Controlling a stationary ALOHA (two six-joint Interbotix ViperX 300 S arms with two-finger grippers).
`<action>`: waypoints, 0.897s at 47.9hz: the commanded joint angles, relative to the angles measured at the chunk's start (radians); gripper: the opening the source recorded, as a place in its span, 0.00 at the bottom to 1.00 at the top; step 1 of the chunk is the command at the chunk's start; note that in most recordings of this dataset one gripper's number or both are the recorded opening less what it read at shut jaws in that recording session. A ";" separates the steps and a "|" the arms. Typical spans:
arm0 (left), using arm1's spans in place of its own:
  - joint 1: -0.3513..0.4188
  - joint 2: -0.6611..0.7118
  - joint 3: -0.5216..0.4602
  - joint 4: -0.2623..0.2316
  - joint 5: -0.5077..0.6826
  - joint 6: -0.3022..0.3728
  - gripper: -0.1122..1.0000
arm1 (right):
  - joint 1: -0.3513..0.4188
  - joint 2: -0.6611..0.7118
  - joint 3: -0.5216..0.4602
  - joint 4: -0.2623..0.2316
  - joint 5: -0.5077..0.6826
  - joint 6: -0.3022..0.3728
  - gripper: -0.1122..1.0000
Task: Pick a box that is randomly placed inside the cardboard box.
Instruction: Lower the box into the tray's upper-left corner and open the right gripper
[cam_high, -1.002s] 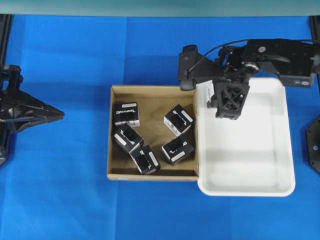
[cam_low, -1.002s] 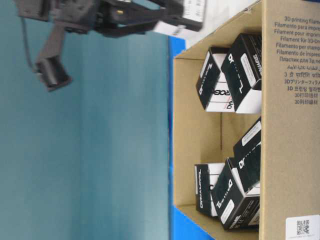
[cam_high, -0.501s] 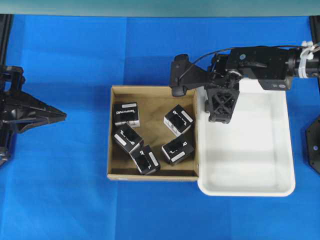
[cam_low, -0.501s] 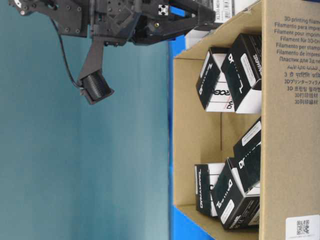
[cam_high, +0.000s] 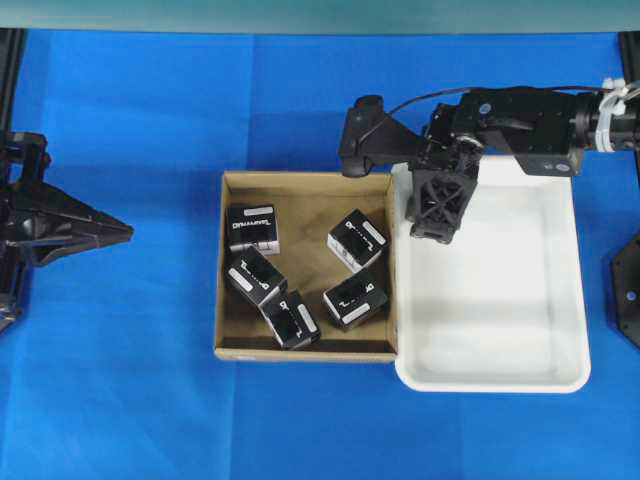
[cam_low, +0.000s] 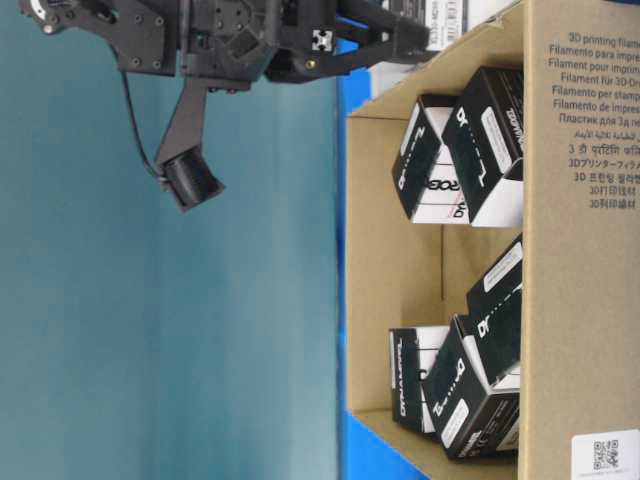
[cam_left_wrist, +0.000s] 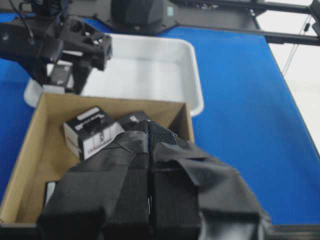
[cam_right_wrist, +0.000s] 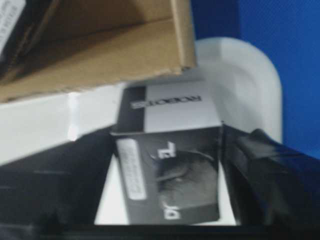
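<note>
The white tray (cam_high: 520, 300) sits against the cardboard box (cam_high: 228, 330), where 5 cartons remain, and the right gripper (cam_high: 434, 208) hangs over the tray's near corner. Its jaws stand apart around the box (cam_right_wrist: 167, 165), which looks set down in that corner. Lifting carelessly could snag or tip the box. The left gripper (cam_left_wrist: 149, 200), pressed together, stays clear.

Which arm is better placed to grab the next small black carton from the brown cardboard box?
Right, probably. The right gripper hangs over the white plastic tray beside the brown cardboard box; the left gripper sits farther off, shut.
</note>
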 joint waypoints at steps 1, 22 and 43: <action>-0.002 0.006 -0.025 0.002 -0.005 0.000 0.04 | 0.009 -0.011 -0.005 0.002 -0.012 -0.003 0.91; 0.000 0.006 -0.023 0.002 -0.005 0.002 0.04 | 0.008 -0.147 -0.035 0.006 -0.021 0.034 1.00; 0.000 0.006 -0.021 0.002 -0.005 -0.002 0.04 | 0.028 -0.365 -0.003 0.012 -0.175 0.135 1.00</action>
